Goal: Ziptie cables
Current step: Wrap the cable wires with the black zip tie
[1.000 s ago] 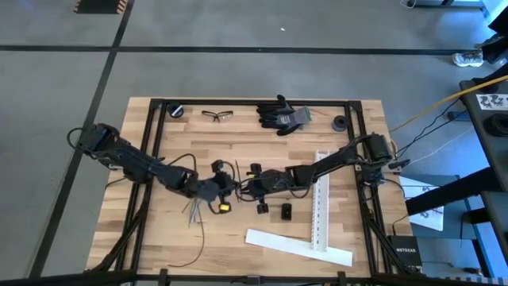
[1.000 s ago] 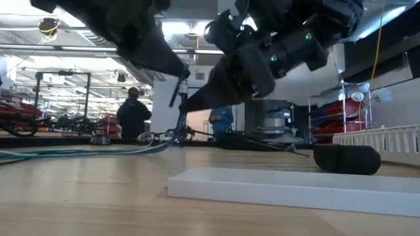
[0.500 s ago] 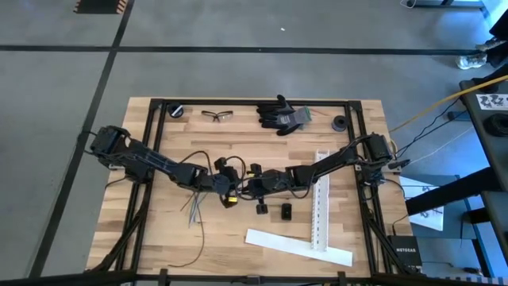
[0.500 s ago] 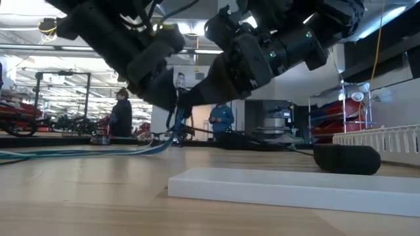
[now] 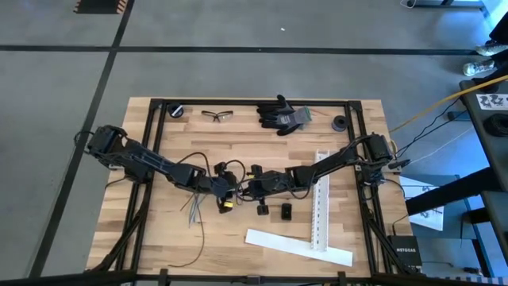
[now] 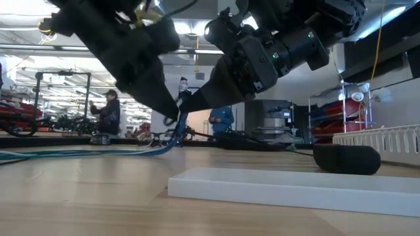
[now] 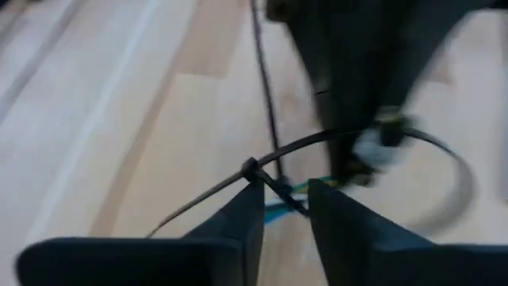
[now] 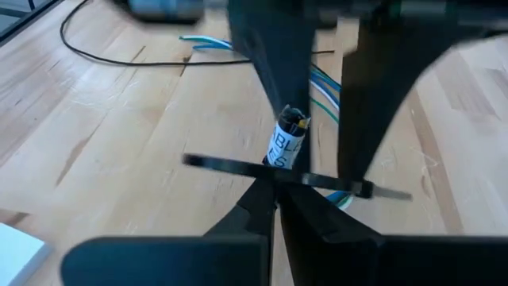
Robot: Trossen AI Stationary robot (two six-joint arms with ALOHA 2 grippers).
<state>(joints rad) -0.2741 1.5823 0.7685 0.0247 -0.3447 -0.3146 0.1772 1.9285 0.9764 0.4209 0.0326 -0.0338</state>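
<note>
My two grippers meet tip to tip above the middle of the table: left gripper (image 5: 228, 193), right gripper (image 5: 244, 191). The right gripper (image 8: 275, 208) is shut on a black ziptie (image 8: 238, 168). That ziptie curves into a loop (image 7: 460, 171) around a white-labelled bundle of pale blue and green cables (image 8: 287, 139). My left gripper (image 7: 286, 213) is open; its fingers stand on either side of the strip just behind the ziptie's head (image 7: 250, 169), and I cannot tell whether they touch it. More cables (image 5: 193, 208) and a second thin black ziptie (image 5: 198, 238) lie on the table. My right gripper pinches the ziptie's strip (image 8: 266, 170) between its two shut fingers, some way from the head (image 8: 365, 190). The fingers lie across the strip and slant down from the table's right. The strip is lifted clear of the table.
Two white strips lie at the table's right (image 5: 321, 199) and near side (image 5: 298, 246). Small black parts (image 5: 286, 211) (image 5: 261, 208) sit near the grippers. Gloves (image 5: 282, 115), glasses (image 5: 217, 115) and black round pieces (image 5: 175, 110) (image 5: 340, 123) lie along the far edge. People stand in the room beyond.
My left gripper has moved down, coming up to the right gripper's tips and the ziptie. The right gripper has stayed where it was, shut on the strip.
</note>
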